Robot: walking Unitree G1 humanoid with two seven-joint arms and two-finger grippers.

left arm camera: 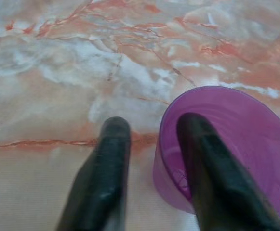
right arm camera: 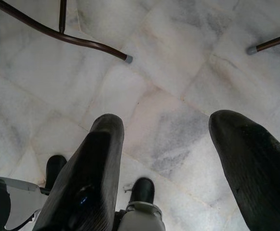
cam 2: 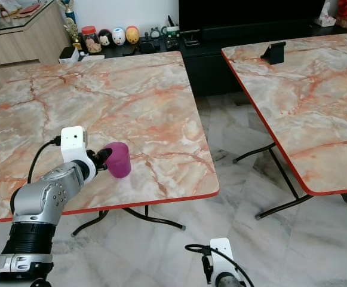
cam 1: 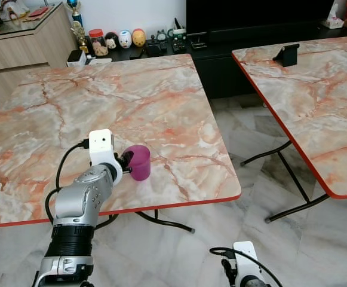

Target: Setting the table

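Head view: left gripper (cam 1: 127,160) is open around the purple cup's rim on the marble table (cam 1: 161,107). Left wrist: one finger inside the cup, one outside. Right wrist: right gripper (right arm camera: 166,130) spread wide, empty, over the floor (right arm camera: 178,72).

Two marble tables (cam 1: 161,107) (cam 1: 316,101) (red-edged), one purple cup (cam 1: 140,162), one black stand (cam 1: 287,54).

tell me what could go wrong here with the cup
The left gripper is open around the purple cup's rim, one finger inside, one outside, so the cup could twist or slip loose as the gripper closes. It sits fairly close to the table's red edge, so a jerk might send it over onto the floor.
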